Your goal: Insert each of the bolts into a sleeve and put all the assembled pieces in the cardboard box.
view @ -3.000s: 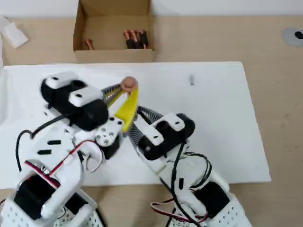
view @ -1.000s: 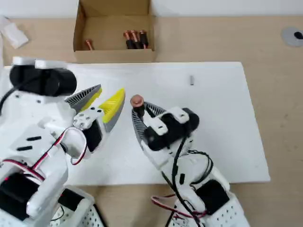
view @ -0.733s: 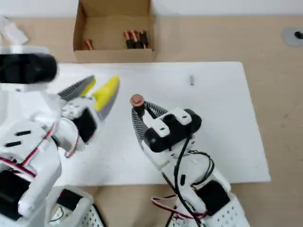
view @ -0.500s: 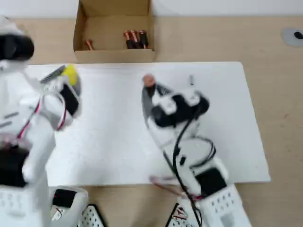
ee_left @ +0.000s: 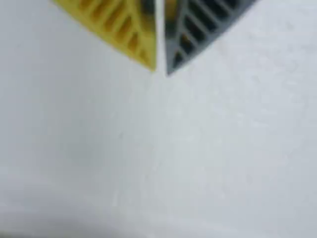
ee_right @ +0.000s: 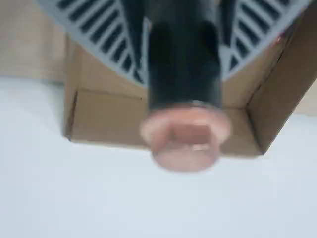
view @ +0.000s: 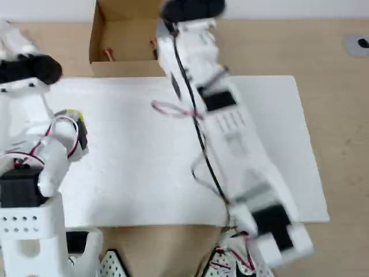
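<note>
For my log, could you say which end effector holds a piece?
The right end effector, clamped on the sleeved bolt; the left end effector is shut empty.

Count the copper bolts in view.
3: one bolt in the black sleeve in the right tool; a second bolt at the cardboard box's left; a third bolt beside the right arm, which may hide more.

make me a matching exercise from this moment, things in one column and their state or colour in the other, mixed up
Things
1. left tool
2. right tool
3. assembled piece
4. cardboard box

States or colours
A. brown, open at the top
B. shut on the assembled piece
C. black sleeve with a copper-coloured bolt head
D. shut and empty, over the white mat

Pairs: 1-D, 2-B, 3-C, 4-A
</note>
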Tool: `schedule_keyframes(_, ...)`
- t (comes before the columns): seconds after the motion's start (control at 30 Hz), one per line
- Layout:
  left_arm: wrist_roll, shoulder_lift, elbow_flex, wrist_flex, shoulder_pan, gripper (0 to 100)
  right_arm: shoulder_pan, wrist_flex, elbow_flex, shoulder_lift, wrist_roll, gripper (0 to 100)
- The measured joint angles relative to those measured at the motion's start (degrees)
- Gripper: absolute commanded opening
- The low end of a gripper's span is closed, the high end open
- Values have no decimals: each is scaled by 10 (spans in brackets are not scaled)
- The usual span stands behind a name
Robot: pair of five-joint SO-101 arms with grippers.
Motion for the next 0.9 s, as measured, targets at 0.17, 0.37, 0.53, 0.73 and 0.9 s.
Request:
schedule_keyframes(0.17,-60,-70,66,-1,0,6,0,0,-218,221,0,9)
schedule_keyframes(0.37,-105,-160,137,-1,0,6,0,25,-480,481,33,10)
schedule_keyframes(0.53,-128,-218,196,-1,0,6,0,81,-699,674,58,18)
schedule_keyframes(0.73,-129,-269,240,-1,0,6,0,156,-869,813,62,147)
schedule_keyframes(0.9,-129,-287,251,-1,0,6,0,201,-917,823,62,156)
